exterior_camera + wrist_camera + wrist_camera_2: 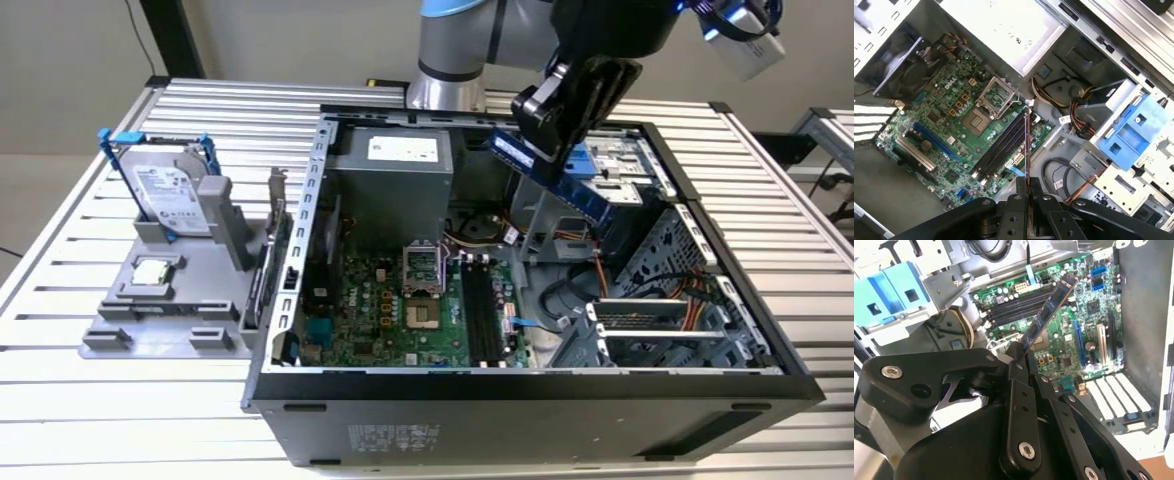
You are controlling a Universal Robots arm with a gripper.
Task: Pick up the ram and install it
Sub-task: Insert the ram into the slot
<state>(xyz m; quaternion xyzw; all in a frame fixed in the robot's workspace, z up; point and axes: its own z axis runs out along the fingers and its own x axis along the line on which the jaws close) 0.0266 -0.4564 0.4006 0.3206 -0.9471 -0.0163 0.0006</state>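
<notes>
My gripper (pixel 530 122) is shut on the ram (pixel 558 178), a long thin circuit-board stick with dark chips, and holds it in the air above the open computer case (pixel 534 385). In the exterior view the ram slants down toward the exterior view's right, over the blue drive cage (pixel 617 172). In the second wrist view the ram (pixel 1048 312) juts out from between the fingers (pixel 1015 371). In the first wrist view the ram (pixel 1027 145) shows edge-on, at an angle to the black memory slots (pixel 1000 146) on the green motherboard (pixel 949 130) far below.
A grey stand (pixel 147 315) on the exterior view's left holds a silver hard drive in a blue-edged frame (pixel 171 190) and a small square silver chip (pixel 154 270). Inside the case are the grey power supply (pixel 394 165), cables (pixel 1074 107) and the CPU socket (pixel 422 265).
</notes>
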